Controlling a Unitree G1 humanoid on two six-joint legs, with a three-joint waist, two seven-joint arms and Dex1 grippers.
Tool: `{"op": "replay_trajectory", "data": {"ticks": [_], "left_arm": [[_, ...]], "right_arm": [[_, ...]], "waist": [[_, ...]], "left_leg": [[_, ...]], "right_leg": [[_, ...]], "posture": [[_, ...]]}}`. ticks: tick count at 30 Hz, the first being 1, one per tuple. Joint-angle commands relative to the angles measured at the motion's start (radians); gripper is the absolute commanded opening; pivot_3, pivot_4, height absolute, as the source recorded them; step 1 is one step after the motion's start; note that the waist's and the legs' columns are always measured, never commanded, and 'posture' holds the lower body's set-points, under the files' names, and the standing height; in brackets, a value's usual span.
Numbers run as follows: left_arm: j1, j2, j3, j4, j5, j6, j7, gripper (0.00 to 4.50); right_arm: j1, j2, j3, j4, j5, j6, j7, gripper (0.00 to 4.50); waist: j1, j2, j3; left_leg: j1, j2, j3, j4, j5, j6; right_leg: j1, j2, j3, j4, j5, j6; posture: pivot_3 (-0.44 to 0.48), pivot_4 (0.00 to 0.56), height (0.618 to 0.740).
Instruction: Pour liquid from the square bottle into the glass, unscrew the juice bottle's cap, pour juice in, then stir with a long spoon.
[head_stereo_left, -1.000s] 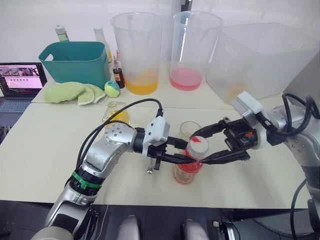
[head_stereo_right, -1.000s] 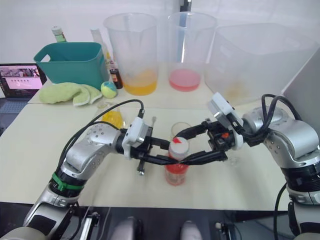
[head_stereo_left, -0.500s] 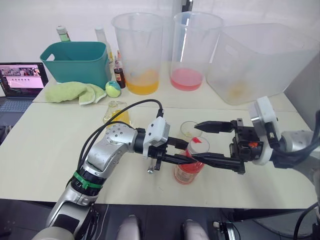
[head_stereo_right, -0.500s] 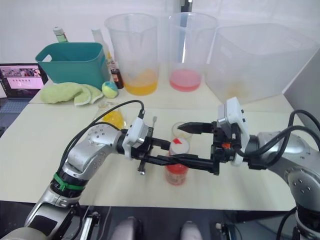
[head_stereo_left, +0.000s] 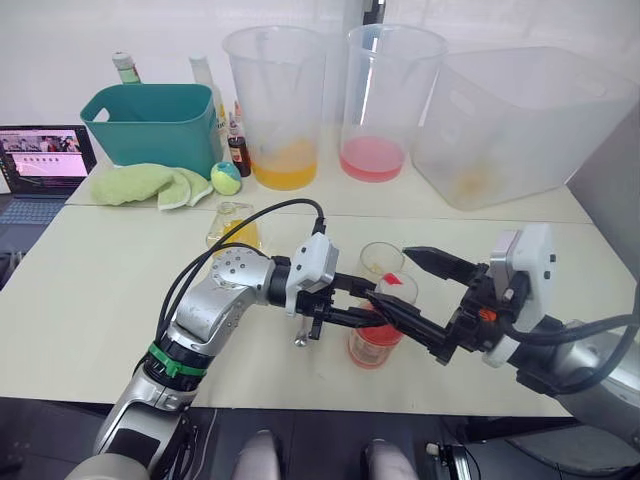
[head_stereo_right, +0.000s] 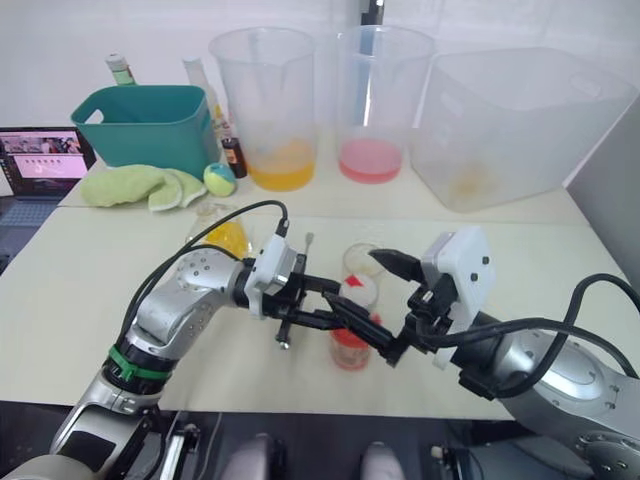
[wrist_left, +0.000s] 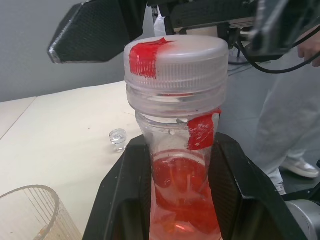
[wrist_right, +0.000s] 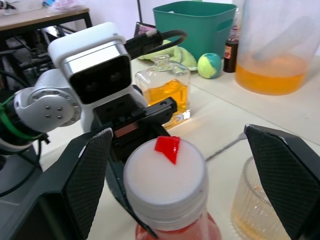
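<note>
**With the cap still on, the right arm resets for another twist**

While the left gripper (head_stereo_left: 365, 312) stays pinched around the neck of the juice bottle (head_stereo_left: 377, 335), holding it upright on the table (head_stereo_left: 90, 290), the right gripper (head_stereo_left: 415, 295) has changed its pose. A second ago its fingers curved around the cap (head_stereo_left: 396, 286) from the right side, close enough to touch it. Half a second ago they had drawn off and spread, the arm swinging outward. Now the wrist has rolled and dropped nearer the front edge of the table, and the two fingers stand wide apart, one on each side of the cap and touching neither side of it, as the right wrist view shows plainly.

The cap itself, white with its red mark (wrist_right: 167, 148), sits fully on the bottle. The left wrist view shows it seated down over the neck ring with no visible gap, so I judge the unscrewing is under way at most, not done. The spread fingers look like a regrip: let go, turn the wrist back, close again and twist further.

The glass (head_stereo_left: 381, 259) stands just behind the bottle with a little yellowish liquid in the bottom, so the first pour seems finished. The square bottle (head_stereo_left: 233, 226) rests on the table to the left, apart from both arms. A thin metal handle, probably the long spoon (head_stereo_right: 306, 243), lies beside the glass, untouched.

The next closing must land squarely on the cap, or the fingers will slip.
</note>
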Motion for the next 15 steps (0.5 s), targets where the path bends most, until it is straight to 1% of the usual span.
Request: {"op": "replay_trajectory", "data": {"ticks": [1,5,10,14,15], "left_arm": [[0.011,0.004,-0.029,0.025,0.024,0.012,-0.021,1.23],[0.007,0.003,-0.029,0.028,0.024,0.012,-0.025,1.23],[0.004,0.004,-0.030,0.029,0.024,0.013,-0.027,1.23],[0.003,0.005,-0.031,0.028,0.024,0.015,-0.026,1.23],[0.003,0.006,-0.030,0.028,0.024,0.016,-0.026,1.23]], "right_arm": [[0.009,-0.024,0.004,-0.030,0.029,-0.047,-0.047,4.46],[0.016,-0.047,0.017,-0.028,0.030,-0.066,-0.063,3.37],[0.016,-0.068,0.030,-0.026,0.034,-0.087,-0.068,1.68],[0.001,-0.080,0.049,-0.010,0.027,-0.096,-0.035,1.66],[-0.020,-0.073,0.070,0.009,0.019,-0.101,0.024,1.66]], "waist": [[0.000,0.000,0.000],[-0.001,0.000,0.000],[0.000,0.000,0.000],[-0.001,0.000,0.000],[0.000,0.000,0.000]], "left_leg": [[0.000,0.000,0.000,0.000,0.000,0.000],[0.000,0.000,0.000,0.000,0.000,0.000],[0.000,0.000,0.000,0.000,0.000,0.000],[0.000,0.000,0.000,0.000,0.000,0.000],[0.000,0.000,0.000,0.000,0.000,0.000]], "right_leg": [[0.000,0.000,0.000,0.000,0.000,0.000],[0.000,0.000,0.000,0.000,0.000,0.000],[0.000,0.000,0.000,0.000,0.000,0.000],[0.000,0.000,0.000,-0.001,0.000,0.000],[0.000,0.000,0.000,-0.001,0.000,0.000]], "posture": [[0.000,0.150,0.730],[0.000,0.150,0.730],[0.000,0.150,0.730],[0.000,0.150,0.730],[0.000,0.150,0.730]]}}
